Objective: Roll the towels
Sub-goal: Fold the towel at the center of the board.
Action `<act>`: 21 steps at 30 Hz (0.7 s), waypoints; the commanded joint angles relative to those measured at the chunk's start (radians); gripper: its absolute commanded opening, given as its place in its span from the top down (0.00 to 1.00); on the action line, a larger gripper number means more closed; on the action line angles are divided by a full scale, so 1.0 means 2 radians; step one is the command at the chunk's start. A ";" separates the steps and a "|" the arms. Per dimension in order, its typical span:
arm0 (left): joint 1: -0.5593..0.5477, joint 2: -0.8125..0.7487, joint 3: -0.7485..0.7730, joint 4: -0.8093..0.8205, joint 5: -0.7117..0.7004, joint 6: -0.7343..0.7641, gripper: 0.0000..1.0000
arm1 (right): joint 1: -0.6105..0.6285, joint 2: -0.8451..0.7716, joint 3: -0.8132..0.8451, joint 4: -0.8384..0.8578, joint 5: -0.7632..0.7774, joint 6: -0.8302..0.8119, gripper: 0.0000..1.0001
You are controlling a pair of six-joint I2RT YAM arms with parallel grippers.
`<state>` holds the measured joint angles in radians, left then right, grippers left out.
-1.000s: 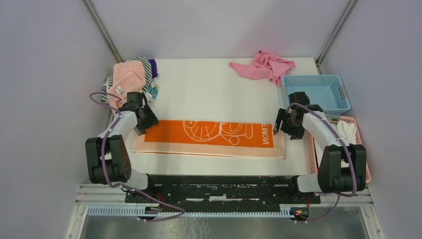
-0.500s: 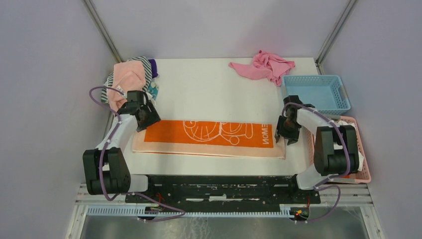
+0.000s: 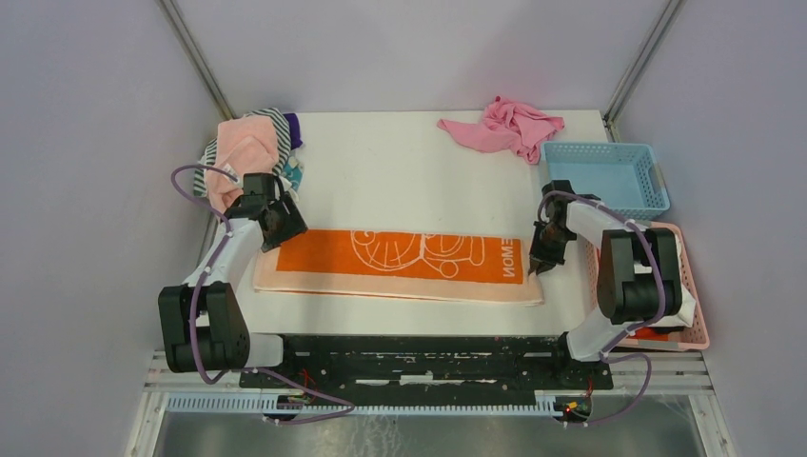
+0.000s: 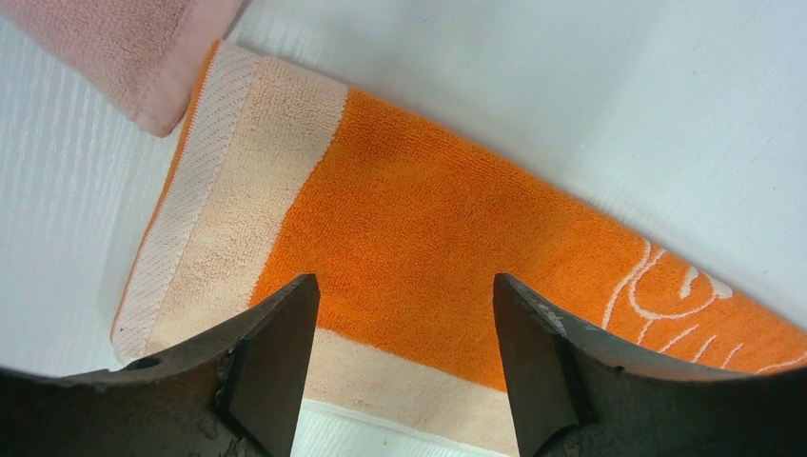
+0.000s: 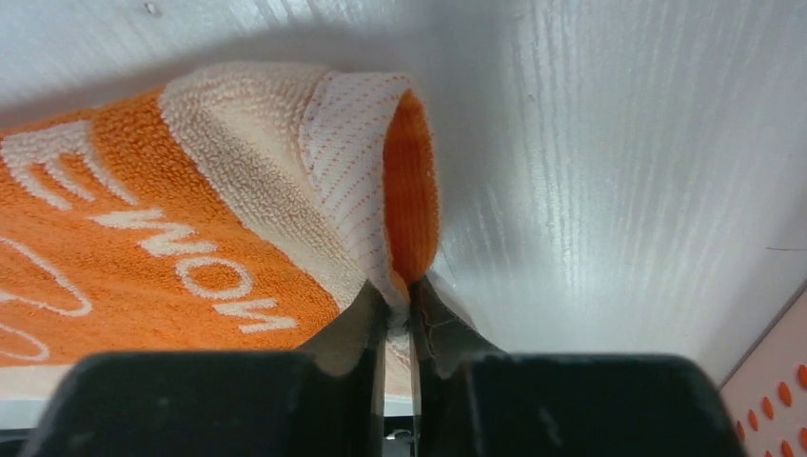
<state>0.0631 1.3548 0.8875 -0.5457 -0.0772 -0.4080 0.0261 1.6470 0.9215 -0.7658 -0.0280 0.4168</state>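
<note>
While the white table (image 3: 400, 162) takes up the middle of the top view, the orange towel (image 3: 395, 265) lies flat along its near side. It is spread from left to right with its white drawing and lettering facing up and a peach band along the near edge. 2 baskets sit at the table's right edge: a blue basket (image 3: 604, 176) farther back and a pink basket (image 3: 693, 286) nearer, partly hidden behind the right arm. At the far left corner a pale pink towel (image 3: 240, 152) with a white label lies bunched on a striped cloth (image 3: 276, 122). A brighter pink cloth (image 3: 504, 129) lies crumpled at the far right, just beside the blue basket. The left gripper (image 3: 278, 221) hangs over the orange towel's left end with its 2 fingers (image 4: 276, 362) wide apart and nothing between them; they do not touch the cloth. The right gripper (image 3: 542, 255) is at the towel's right end, its fingers (image 5: 357, 333) pinched almost together on the short edge, which is lifted off the table and curls over in a small fold.
</note>
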 commanded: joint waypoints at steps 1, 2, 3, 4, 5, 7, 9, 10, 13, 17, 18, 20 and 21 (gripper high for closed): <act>-0.001 -0.019 0.013 0.007 0.000 0.020 0.26 | 0.003 0.016 -0.016 0.001 0.032 0.006 0.93; -0.001 -0.020 0.013 0.007 0.001 0.019 0.26 | 0.004 0.002 -0.009 -0.012 0.044 0.006 0.98; -0.001 -0.021 0.012 0.007 0.003 0.019 0.26 | 0.004 -0.014 0.000 -0.025 0.060 0.006 0.99; -0.001 -0.022 0.012 0.009 0.006 0.019 0.25 | 0.004 -0.032 0.009 -0.042 0.077 0.006 0.99; -0.001 -0.023 0.012 0.010 0.009 0.019 0.25 | 0.004 -0.050 0.021 -0.059 0.094 0.005 0.99; -0.001 -0.025 0.011 0.011 0.013 0.018 0.25 | 0.005 -0.087 0.045 -0.090 0.130 0.003 0.99; -0.002 -0.027 0.010 0.011 0.017 0.018 0.25 | 0.004 -0.117 0.072 -0.119 0.169 0.002 0.99; -0.003 -0.026 0.010 0.012 0.021 0.018 0.25 | 0.005 -0.130 0.085 -0.132 0.193 0.001 0.99; -0.009 -0.024 0.007 0.015 0.031 0.016 0.24 | 0.004 -0.138 0.131 -0.165 0.271 0.001 0.99; -0.032 -0.007 0.005 0.016 0.054 0.015 0.24 | 0.005 -0.124 0.175 -0.203 0.359 0.023 1.00; -0.038 -0.003 0.004 0.015 0.061 0.014 0.24 | 0.005 -0.122 0.183 -0.206 0.370 0.025 0.99; -0.054 0.006 0.005 0.015 0.072 0.010 0.24 | 0.006 -0.120 0.194 -0.209 0.398 0.029 0.99; -0.062 0.010 0.004 0.014 0.080 0.006 0.24 | 0.008 -0.119 0.199 -0.210 0.403 0.028 0.99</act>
<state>-0.0116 1.3437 0.8875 -0.5426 0.0067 -0.4026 0.0357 1.3945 1.2613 -1.1042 0.5785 0.4438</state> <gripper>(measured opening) 0.756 0.027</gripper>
